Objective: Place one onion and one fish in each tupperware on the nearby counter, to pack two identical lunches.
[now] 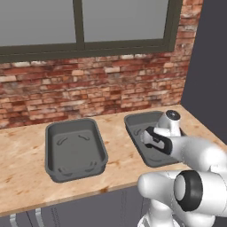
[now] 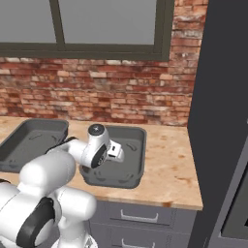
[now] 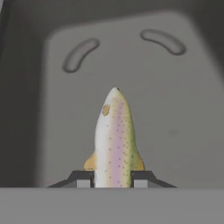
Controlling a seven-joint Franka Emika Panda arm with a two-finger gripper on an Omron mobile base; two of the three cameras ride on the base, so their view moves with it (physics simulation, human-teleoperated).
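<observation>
Your pincer [image 3: 112,178] clamped on a speckled fish [image 3: 113,140], held over the right-hand dark grey tupperware [image 1: 138,122], nose toward its bare floor, left-hand tupperware [image 1: 52,146] beside it holding nothing, both resting on the tan tabletop [image 1: 22,168]

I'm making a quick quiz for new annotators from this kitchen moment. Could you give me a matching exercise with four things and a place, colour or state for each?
Things:
1. fish
2. left tupperware
3. right tupperware
4. counter

Descriptions:
A. light tan wood grain
B. speckled, clamped in the pincer
C. grey, arm reaching over it
D. grey, nothing inside

Pairs: 1-B, 2-D, 3-C, 4-A
</observation>
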